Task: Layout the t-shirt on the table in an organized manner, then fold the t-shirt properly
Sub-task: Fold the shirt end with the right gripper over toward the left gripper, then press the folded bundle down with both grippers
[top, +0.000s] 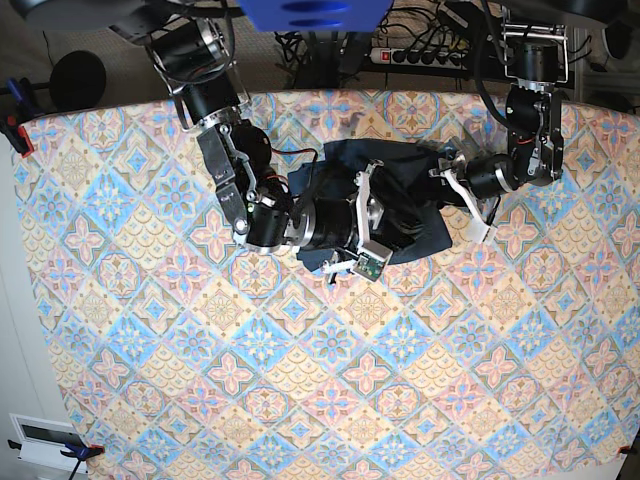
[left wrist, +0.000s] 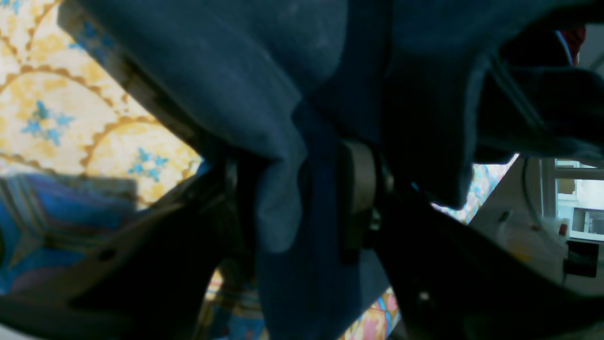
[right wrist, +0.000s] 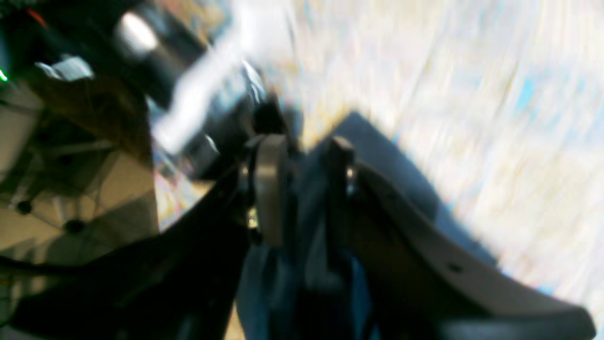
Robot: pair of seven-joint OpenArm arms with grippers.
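Note:
The dark navy t-shirt (top: 400, 168) lies bunched in a crumpled heap on the back middle of the patterned table (top: 200, 350). My left gripper (top: 450, 190) is at the shirt's right edge. In the left wrist view its jaws (left wrist: 295, 189) are part open around a thick fold of the t-shirt (left wrist: 236, 71), which drapes over them above the table (left wrist: 56, 108). My right gripper (top: 378, 215) reaches into the heap from the left. The right wrist view is blurred; there the right gripper (right wrist: 306, 146) has its jaws apart with t-shirt fabric (right wrist: 377, 156) lying loosely between them.
A power strip (top: 420, 55) and cables sit behind the table's far edge. Clamps (top: 15, 130) hold the cloth at the left corner. Both arms' bases stand along the back edge. Bare patterned cloth stretches across the front and both sides.

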